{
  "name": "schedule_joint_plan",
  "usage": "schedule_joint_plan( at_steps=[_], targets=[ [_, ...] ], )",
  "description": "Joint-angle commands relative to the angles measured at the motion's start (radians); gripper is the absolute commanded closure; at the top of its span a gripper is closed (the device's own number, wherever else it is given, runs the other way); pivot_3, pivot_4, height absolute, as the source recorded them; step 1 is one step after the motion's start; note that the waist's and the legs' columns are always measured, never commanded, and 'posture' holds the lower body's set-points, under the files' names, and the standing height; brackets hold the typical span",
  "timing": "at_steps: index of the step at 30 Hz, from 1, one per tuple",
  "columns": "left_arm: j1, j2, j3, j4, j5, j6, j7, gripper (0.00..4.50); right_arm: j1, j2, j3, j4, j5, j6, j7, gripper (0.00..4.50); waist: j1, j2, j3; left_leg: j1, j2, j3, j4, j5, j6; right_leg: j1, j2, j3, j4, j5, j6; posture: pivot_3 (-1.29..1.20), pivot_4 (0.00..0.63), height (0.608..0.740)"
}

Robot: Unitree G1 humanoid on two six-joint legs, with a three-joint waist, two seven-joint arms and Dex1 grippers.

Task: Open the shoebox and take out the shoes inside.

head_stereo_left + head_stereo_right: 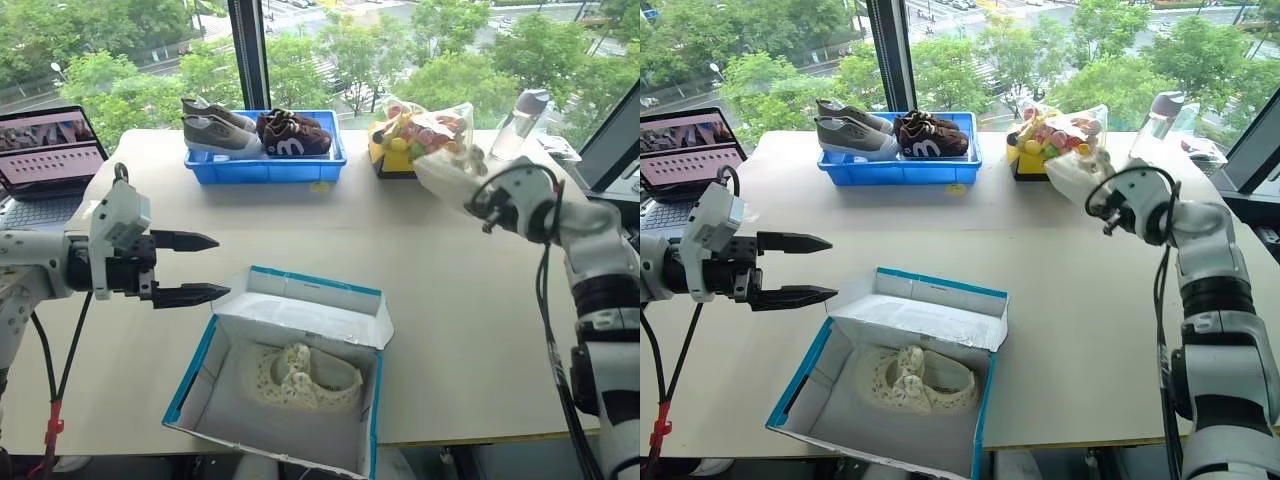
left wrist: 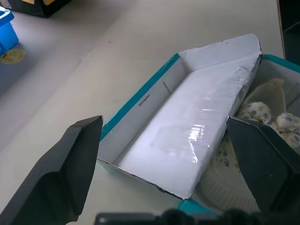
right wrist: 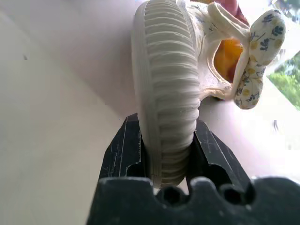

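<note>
The shoebox (image 1: 196,368), blue outside and white inside, lies open near the table's front edge, with its lid (image 1: 300,312) folded back. One cream-white flower-patterned shoe (image 1: 305,378) rests inside it. The other shoe (image 1: 445,172) hangs in the air at the right, just in front of a bag of snacks. My right gripper (image 3: 161,138) is shut on that shoe's ribbed pale sole (image 3: 166,93). My left gripper (image 1: 205,268) is open, level, just left of the box's lid and a little above the table, holding nothing.
A blue plastic bin (image 1: 265,168) at the back holds grey sneakers (image 1: 215,130) and dark brown sneakers (image 1: 293,135). The bag of snacks (image 1: 420,125) and a bottle (image 1: 520,120) stand at the back right. A laptop (image 1: 45,155) sits at the far left.
</note>
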Motion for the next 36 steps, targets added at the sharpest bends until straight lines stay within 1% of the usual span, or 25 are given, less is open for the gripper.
schedule_joint_plan(
  at_steps=[1,4,5,6,7,8,9,11,13,14,15,16,19,21,24,25,27,29,32,34,35,36],
  targets=[
    [-0.030,0.000,-0.002,0.007,0.009,-0.026,-0.014,0.00,0.076,-0.059,0.032,-0.107,-0.083,-0.059,-0.057,3.80,-0.013,0.001,0.000,0.001,0.000,0.001,0.000,0.000,0.000,0.000,0.000,0.001,0.000,0.000,0.000,0.00,0.150,0.740],
    [-0.039,-0.003,-0.011,0.012,0.011,-0.028,-0.019,0.00,0.135,-0.093,0.084,-0.109,-0.177,-0.109,-0.122,3.80,-0.021,0.001,0.001,0.004,0.000,0.003,0.000,0.000,0.000,0.000,0.001,0.006,0.000,0.000,0.000,0.00,0.150,0.740],
    [-0.040,-0.003,-0.011,0.011,0.011,-0.029,-0.019,0.00,0.152,-0.094,0.091,-0.114,-0.185,-0.115,-0.129,3.80,-0.018,0.001,0.001,0.006,0.000,0.003,0.000,0.000,0.000,0.002,0.002,0.007,0.000,0.000,0.001,0.00,0.150,0.740],
    [-0.039,-0.003,-0.012,0.010,0.011,-0.029,-0.020,0.00,0.166,-0.092,0.095,-0.125,-0.183,-0.118,-0.123,3.30,-0.017,0.001,0.001,0.010,0.000,0.003,0.000,0.000,0.000,0.007,0.002,0.006,-0.001,-0.001,0.001,0.00,0.150,0.740],
    [-0.039,-0.002,-0.012,0.010,0.010,-0.029,-0.020,0.00,0.185,-0.079,0.084,-0.159,-0.140,-0.090,-0.072,2.80,-0.016,0.001,0.001,0.013,0.000,0.003,-0.001,0.000,0.001,0.009,0.002,0.006,-0.002,-0.001,0.001,0.00,0.150,0.740],
    [-0.039,-0.002,-0.013,0.009,0.009,-0.029,-0.021,0.00,0.195,-0.071,0.078,-0.183,-0.112,-0.074,-0.037,2.56,-0.015,0.001,0.001,0.013,0.000,0.003,-0.001,0.000,0.001,0.011,0.002,0.006,-0.004,-0.001,0.002,0.00,0.150,0.740],
    [-0.038,-0.002,-0.012,0.008,0.009,-0.029,-0.021,0.00,0.203,-0.067,0.073,-0.201,-0.096,-0.062,-0.015,2.23,-0.014,0.001,0.000,0.013,0.001,0.003,-0.001,0.000,0.001,0.012,0.002,0.006,-0.006,-0.001,0.002,0.00,0.150,0.740],
    [-0.039,-0.003,-0.014,0.008,0.009,-0.028,-0.021,0.00,0.205,-0.070,0.071,-0.217,-0.083,-0.034,0.025,1.43,-0.014,0.001,0.001,0.013,0.001,0.003,0.000,-0.001,0.001,0.012,0.002,0.006,-0.007,-0.001,0.002,0.00,0.150,0.740],
    [-0.043,-0.006,-0.020,0.010,0.011,-0.030,-0.022,0.00,0.217,-0.091,0.071,-0.248,-0.067,0.004,0.091,0.90,-0.016,0.001,0.001,0.012,0.000,0.004,0.000,-0.001,0.001,0.011,0.002,0.007,-0.007,-0.001,0.002,0.00,0.150,0.740],
    [-0.044,-0.007,-0.024,0.012,0.012,-0.031,-0.022,0.00,0.226,-0.105,0.070,-0.272,-0.060,0.017,0.122,0.46,-0.015,0.001,0.001,0.012,0.001,0.004,0.000,-0.001,0.002,0.011,0.002,0.008,-0.007,-0.001,0.002,0.00,0.150,0.740],
    [-0.046,-0.008,-0.026,0.013,0.013,-0.032,-0.023,0.00,0.233,-0.114,0.068,-0.290,-0.056,0.027,0.143,0.17,-0.014,0.001,0.001,0.012,0.001,0.004,-0.001,-0.001,0.002,0.011,0.002,0.007,-0.007,-0.001,0.002,0.00,0.150,0.740],
    [-0.048,-0.010,-0.029,0.015,0.014,-0.034,-0.023,0.00,0.245,-0.122,0.056,-0.330,-0.032,0.058,0.176,0.08,-0.013,0.001,0.001,0.012,0.001,0.004,-0.001,-0.001,0.002,0.011,0.002,0.007,-0.007,-0.001,0.002,0.00,0.150,0.740],
    [-0.057,-0.013,-0.038,0.022,0.017,-0.037,-0.025,0.00,0.293,-0.163,0.005,-0.504,0.089,0.231,0.308,0.08,-0.008,0.001,0.001,0.011,0.001,0.004,-0.001,-0.002,0.003,0.010,0.002,0.007,-0.007,-0.001,0.002,0.00,0.150,0.740],
    [-0.062,-0.015,-0.042,0.027,0.019,-0.039,-0.028,0.00,0.301,-0.172,-0.049,-0.611,0.192,0.361,0.367,0.08,-0.007,0.001,0.001,0.011,0.001,0.004,0.000,-0.002,0.003,0.010,0.002,0.007,-0.007,-0.001,0.002,0.00,0.150,0.740],
    [-0.066,-0.016,-0.044,0.032,0.024,-0.040,-0.035,0.00,0.278,-0.202,-0.122,-0.795,0.362,0.560,0.450,0.08,-0.007,0.002,0.001,0.012,0.001,0.004,0.000,-0.002,0.003,0.010,0.002,0.008,-0.006,-0.001,0.002,0.00,0.150,0.740],
    [-0.068,-0.017,-0.045,0.035,0.026,-0.040,-0.037,0.00,0.244,-0.196,-0.131,-0.861,0.424,0.625,0.467,0.08,-0.006,0.002,0.001,0.012,0.001,0.004,0.000,-0.002,0.003,0.010,0.002,0.008,-0.006,-0.001,0.002,0.00,0.150,0.740],
    [-0.072,-0.020,-0.051,0.041,0.031,-0.042,-0.039,0.00,0.184,-0.175,-0.111,-0.987,0.540,0.734,0.501,0.08,-0.009,0.002,0.001,0.012,0.002,0.004,0.000,-0.002,0.003,0.010,0.003,0.008,-0.006,-0.001,0.002,0.00,0.150,0.740],
    [-0.076,-0.025,-0.055,0.044,0.035,-0.042,-0.040,0.00,0.148,-0.157,-0.075,-1.081,0.624,0.813,0.526,0.08,-0.008,0.002,0.001,0.012,0.002,0.004,0.000,-0.002,0.003,0.010,0.004,0.008,-0.006,-0.001,0.002,0.00,0.150,0.740],
    [-0.075,-0.033,-0.056,0.038,0.036,-0.038,-0.037,0.00,0.115,-0.126,0.010,-1.185,0.689,0.866,0.558,0.08,0.004,0.002,0.001,0.011,0.004,0.002,0.000,-0.002,0.003,0.010,0.005,0.006,-0.008,-0.001,0.002,0.00,0.150,0.740],
    [-0.066,-0.037,-0.051,0.033,0.037,-0.037,-0.035,0.00,0.111,-0.102,0.089,-1.234,0.670,0.838,0.569,0.08,0.010,0.002,0.001,0.010,0.004,0.003,0.000,-0.002,0.003,0.010,0.005,0.006,-0.008,-0.001,0.002,0.00,0.150,0.740],
    [-0.062,-0.039,-0.050,0.031,0.038,-0.037,-0.035,0.00,0.109,-0.083,0.134,-1.238,0.617,0.780,0.554,0.08,0.012,0.002,0.001,0.009,0.003,0.003,0.000,-0.002,0.003,0.009,0.004,0.006,-0.008,-0.001,0.002,0.00,0.150,0.740],
    [-0.059,-0.040,-0.049,0.030,0.039,-0.037,-0.034,0.00,0.107,-0.054,0.179,-1.218,0.530,0.670,0.521,0.08,0.014,0.002,0.001,0.009,0.003,0.003,0.001,-0.002,0.003,0.009,0.004,0.006,-0.008,-0.001,0.002,0.00,0.150,0.740]
  ],
)
